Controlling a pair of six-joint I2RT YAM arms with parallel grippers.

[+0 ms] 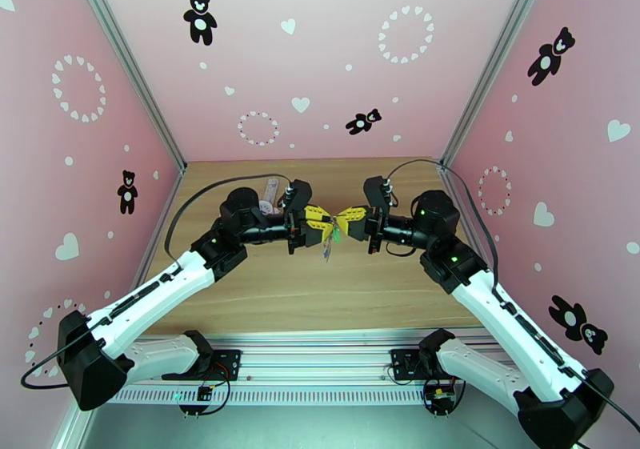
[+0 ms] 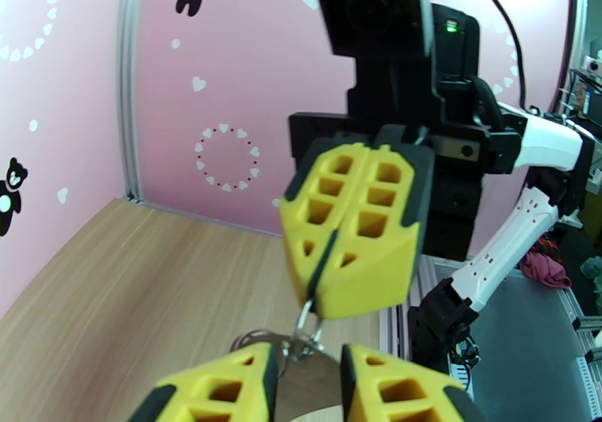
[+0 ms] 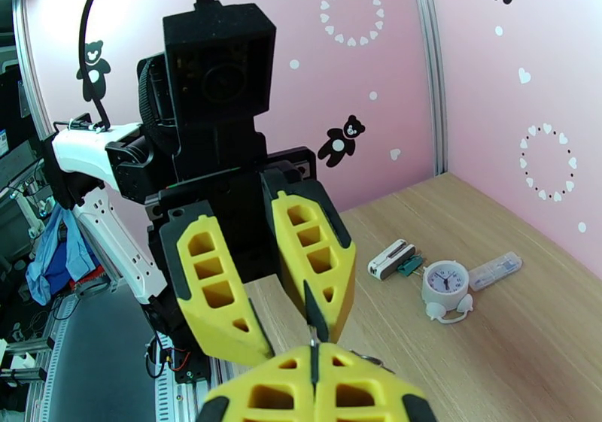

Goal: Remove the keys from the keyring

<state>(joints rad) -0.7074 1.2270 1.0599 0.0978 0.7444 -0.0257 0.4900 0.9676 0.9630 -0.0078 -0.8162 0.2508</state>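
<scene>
Overhead, the table (image 1: pixel 264 298) lay widest, with the left arm (image 1: pixel 152 302) and right arm (image 1: pixel 496 298) reaching in to meet nose to nose above its middle. The right gripper (image 2: pixel 317 299) had its yellow fingers pressed together on a silvery link of the keyring (image 2: pixel 303 332), which hung in the air between the two claws. The left gripper (image 2: pixel 306 359) had its fingers partly apart with those links in the gap. I could not tell whether either finger pressed on the ring. From the pinch the links ran down, their long axis near upright. A thin dark curve of the loop bent off toward one left finger, and the rest was cut off behind it. Farther back on the table a clock (image 3: pixel 445 280) stood near a block (image 3: pixel 391 259). Smallest of all, the keys (image 1: pixel 328 249) hung below the meeting fingertips, pointing down at the table. They were too small and blurred to tell one head from the other.
</scene>
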